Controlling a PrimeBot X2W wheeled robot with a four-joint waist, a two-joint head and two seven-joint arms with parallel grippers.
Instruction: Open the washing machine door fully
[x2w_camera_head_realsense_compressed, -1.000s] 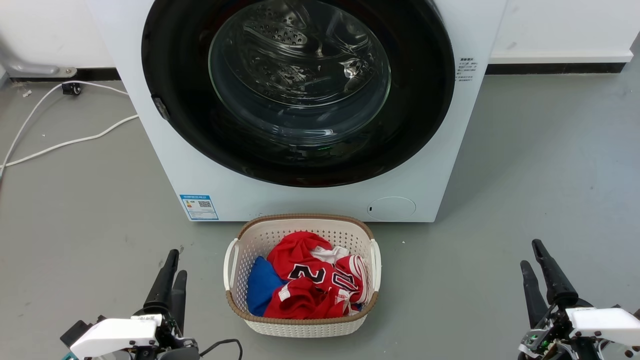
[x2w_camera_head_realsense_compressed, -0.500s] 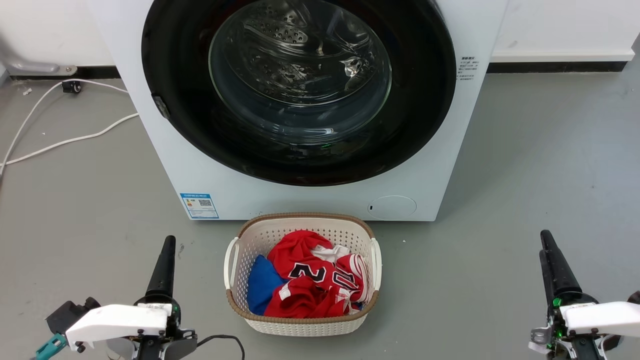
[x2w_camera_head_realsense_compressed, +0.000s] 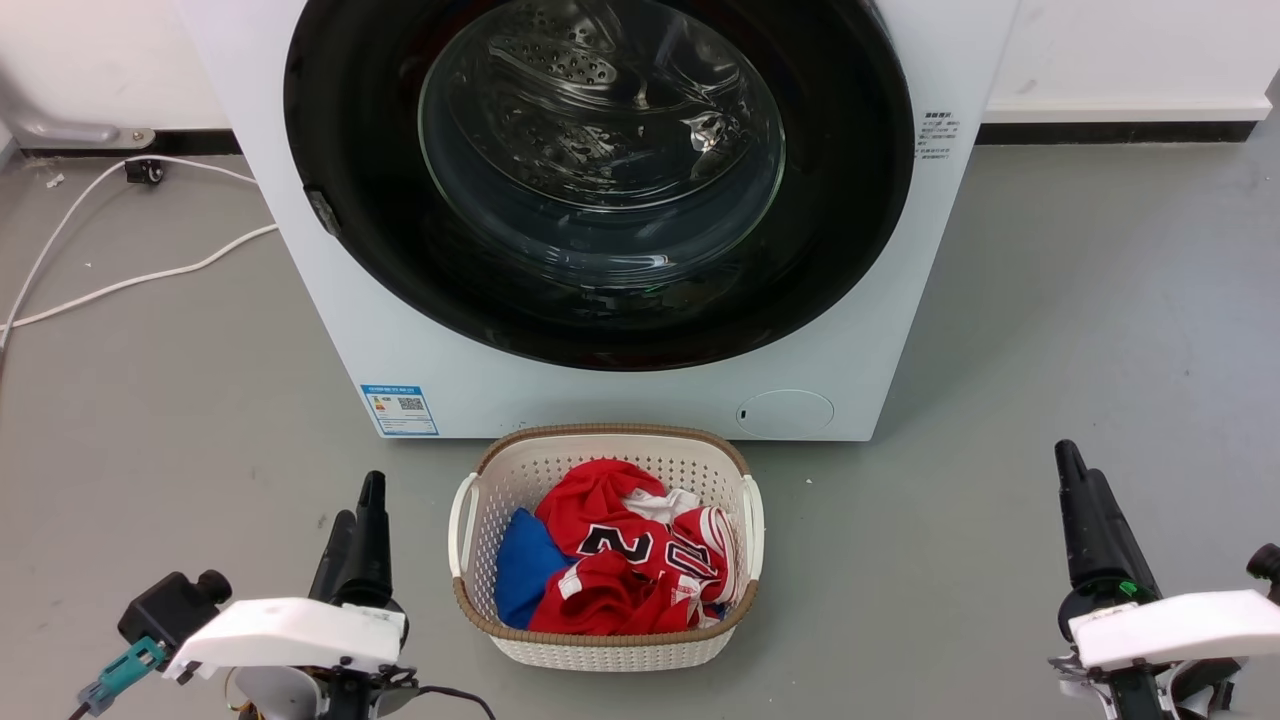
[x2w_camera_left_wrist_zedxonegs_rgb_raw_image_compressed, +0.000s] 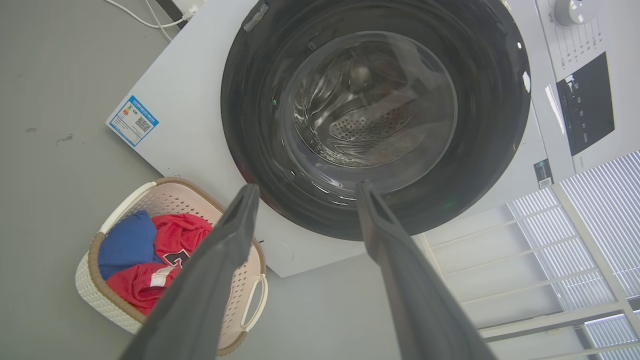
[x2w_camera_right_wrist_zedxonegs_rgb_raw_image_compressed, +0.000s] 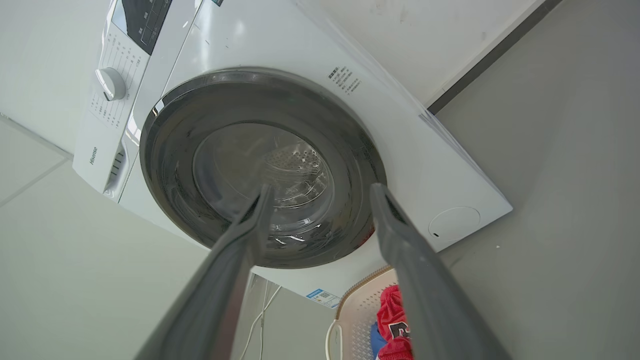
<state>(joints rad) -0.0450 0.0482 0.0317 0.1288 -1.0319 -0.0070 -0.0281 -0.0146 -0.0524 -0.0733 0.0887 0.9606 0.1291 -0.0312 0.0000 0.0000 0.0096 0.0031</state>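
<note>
Laundry basket (x2w_camera_head_realsense_compressed: 610, 432) before shut washing machine door (x2w_camera_head_realsense_compressed: 350, 150), left fingers (x2w_camera_left_wrist_zedxonegs_rgb_raw_image_compressed: 220, 250) spread, right fingers (x2w_camera_right_wrist_zedxonegs_rgb_raw_image_compressed: 400, 240) spread

glossy black washing machine door (x2w_camera_head_realsense_compressed: 340, 150); white basket (x2w_camera_head_realsense_compressed: 600, 655), brown rim; red numbered jersey (x2w_camera_head_realsense_compressed: 620, 570).

Floor (x2w_camera_head_realsense_compressed: 1100, 300): grey, smooth, lightly scuffed.
Wall (x2w_camera_head_realsense_compressed: 1120, 50): white, far side, black skirting (x2w_camera_head_realsense_compressed: 1110, 133) below.
Cables (x2w_camera_head_realsense_compressed: 130, 285): white, far left on floor.
Window (x2w_camera_left_wrist_zedxonegs_rgb_raw_image_compressed: 605, 190): slatted, bright.

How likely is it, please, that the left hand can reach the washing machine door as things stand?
Probably yes: the open left hand faces the washing machine door across bare floor; the basket sits aside.
</note>
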